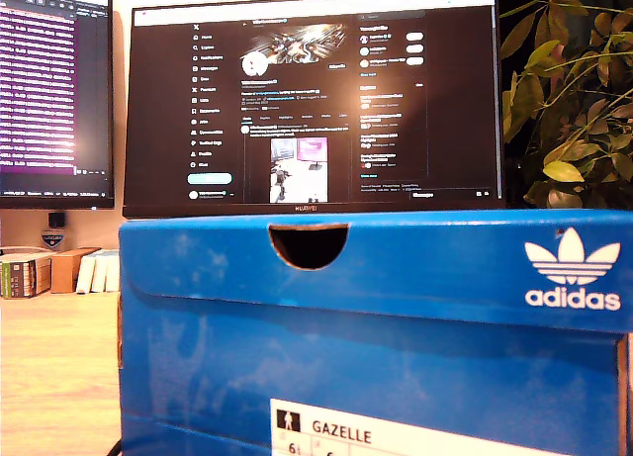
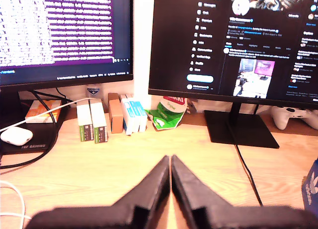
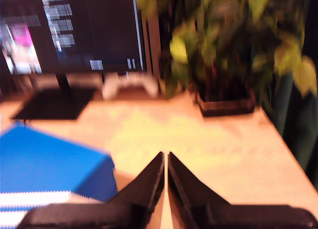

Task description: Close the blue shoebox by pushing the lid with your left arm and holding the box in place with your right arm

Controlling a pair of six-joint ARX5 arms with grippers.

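Close before the exterior camera stands the blue shoebox (image 1: 396,377), filling the lower part of that view, its lid (image 1: 415,268) down over the body with a half-round finger notch (image 1: 309,244) cut in the lid's front edge, a white trefoil logo (image 1: 573,270) toward the exterior view's right, and a white size label (image 1: 396,436) low on the front wall. Behind the box rises a dark monitor (image 1: 316,100) with a feed on screen, a second monitor (image 1: 54,90) with purple-lit text at the exterior view's left, and a leafy plant (image 1: 574,90) at the exterior view's right; neither arm shows in that view. My first gripper (image 2: 170,162) hangs over the bare wooden surface (image 2: 124,164) with its jaws clenched tip to tip on nothing, well apart from the small cartons (image 2: 92,120) and the green packet (image 2: 166,114) under the monitors; only a blue sliver of the box shows at that picture's edge. A white game controller (image 2: 293,117) lies beside the monitor stand (image 2: 238,129). My second gripper (image 3: 165,159) likewise has its jaws pressed together, grasping nothing, just beside a corner of the shoebox without clearly touching it; the view is blurred.
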